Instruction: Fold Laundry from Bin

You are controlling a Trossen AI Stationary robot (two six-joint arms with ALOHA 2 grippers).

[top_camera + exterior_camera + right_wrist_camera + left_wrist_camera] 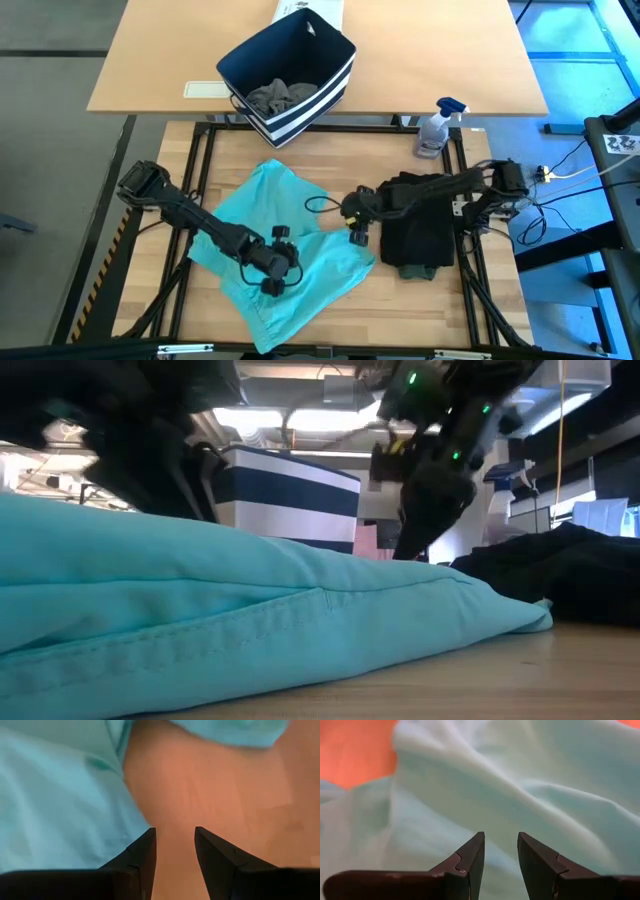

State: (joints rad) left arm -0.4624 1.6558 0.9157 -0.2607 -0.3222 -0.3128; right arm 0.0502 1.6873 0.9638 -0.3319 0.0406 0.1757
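- Teal piece (290, 250) is lying spread, unfolded, beside the dark folded stack (418, 232).
- Left gripper (272, 268), right gripper (356, 222) are hovering parted, empty.
- Bin (290, 75) is holding grey laundry (280, 95).

Two dark jointed arms, tapered black fingers (142, 857)

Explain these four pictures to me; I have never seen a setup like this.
Two dark robot arms work at a wooden table. One picture looks straight down, one looks level across the tabletop, and two come from cameras on the arms' wrists. A teal garment lies spread out, with a dark folded pile beside it. The striped navy bin holds grey laundry, and a spray bottle stands nearby. The left end effector hovers open over the teal cloth; the right end effector is open at its edge. Neither holds anything.
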